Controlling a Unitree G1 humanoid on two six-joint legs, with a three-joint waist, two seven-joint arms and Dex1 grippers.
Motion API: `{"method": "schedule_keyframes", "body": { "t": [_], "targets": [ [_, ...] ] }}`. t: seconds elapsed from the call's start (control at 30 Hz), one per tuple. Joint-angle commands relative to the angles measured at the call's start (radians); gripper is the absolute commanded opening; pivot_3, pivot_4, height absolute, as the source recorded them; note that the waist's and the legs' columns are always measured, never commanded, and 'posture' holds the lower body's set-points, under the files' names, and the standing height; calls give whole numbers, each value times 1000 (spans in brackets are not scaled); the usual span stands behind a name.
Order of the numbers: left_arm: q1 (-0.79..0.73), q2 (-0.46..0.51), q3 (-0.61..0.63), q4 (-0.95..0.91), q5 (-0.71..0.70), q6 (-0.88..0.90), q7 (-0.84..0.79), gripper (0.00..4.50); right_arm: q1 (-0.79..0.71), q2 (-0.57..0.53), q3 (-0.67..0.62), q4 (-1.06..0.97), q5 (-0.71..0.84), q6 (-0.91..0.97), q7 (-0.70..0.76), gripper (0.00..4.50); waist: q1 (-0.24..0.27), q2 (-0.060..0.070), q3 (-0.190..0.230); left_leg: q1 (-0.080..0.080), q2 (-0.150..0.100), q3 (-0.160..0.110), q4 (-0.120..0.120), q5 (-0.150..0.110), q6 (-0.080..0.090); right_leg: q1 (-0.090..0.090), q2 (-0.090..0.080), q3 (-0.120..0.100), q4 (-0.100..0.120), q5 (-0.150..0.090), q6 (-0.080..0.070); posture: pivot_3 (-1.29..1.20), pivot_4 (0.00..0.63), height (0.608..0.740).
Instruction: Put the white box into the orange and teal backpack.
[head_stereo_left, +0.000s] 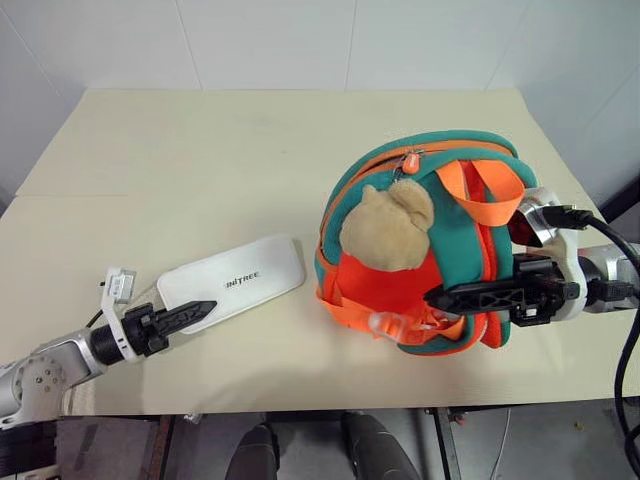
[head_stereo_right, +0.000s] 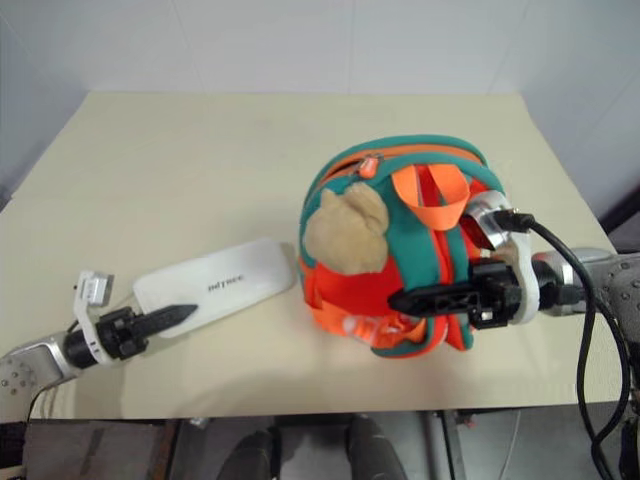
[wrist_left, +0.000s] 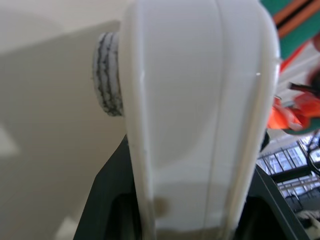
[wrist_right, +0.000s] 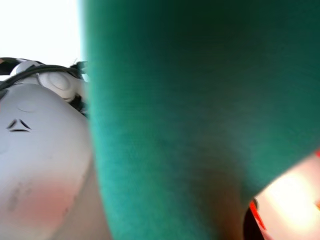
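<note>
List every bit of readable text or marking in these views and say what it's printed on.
"UNITREE": small dark lettering on the top of the white box, which is held just above the table; the first letters are faint, so this is the likeliest reading.
A small white tag near the left gripper: any print on it is too small to read.
The orange and teal backpack: no text visible.

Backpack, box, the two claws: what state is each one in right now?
Backpack: lifted at its right side by the right gripper, zipper along the top partly open.
Box: outside the backpack, one end clamped in the left gripper.
Left gripper: shut on the box.
Right gripper: shut on the backpack's teal edge.
Plush toy: attached to the backpack's front.
</note>
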Motion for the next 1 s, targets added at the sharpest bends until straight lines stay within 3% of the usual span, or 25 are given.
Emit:
{"method": "schedule_keyframes", "body": {
  "t": [0.03, 0.27, 0.67, 1.0],
  "targets": [
    [-23, -14, 81, -121, -124, -10, 4, 1455, -53, 0, 32, 46, -87, -52, 83, 87, 1, 0, 0, 0, 0, 0, 0, 0, 0, 0, 0, 0, 0, 0, 0, 0, 150, 740],
    [-97, -38, 135, -205, -257, -35, 78, 1455, -61, 34, 74, 56, -169, -76, 128, 87, 4, 0, 0, 0, 0, 0, 1, 0, 0, 0, 0, 0, 0, 0, 0, 0, 150, 740],
    [-314, 15, -39, -103, -194, -82, -17, 1455, -21, 43, 38, 30, -215, -91, 124, 87, 4, 0, 0, -1, -1, 0, 7, -1, 0, 2, 2, 1, 1, 1, 2, 0, 150, 740],
    [-406, 27, -85, -53, -220, -59, -87, 1455, 30, 64, -13, -7, -198, -81, 71, 87, 4, 0, 0, -2, 0, 0, 7, -2, 1, 1, 1, 0, 1, 0, 2, 0, 150, 740]
  ]
}}
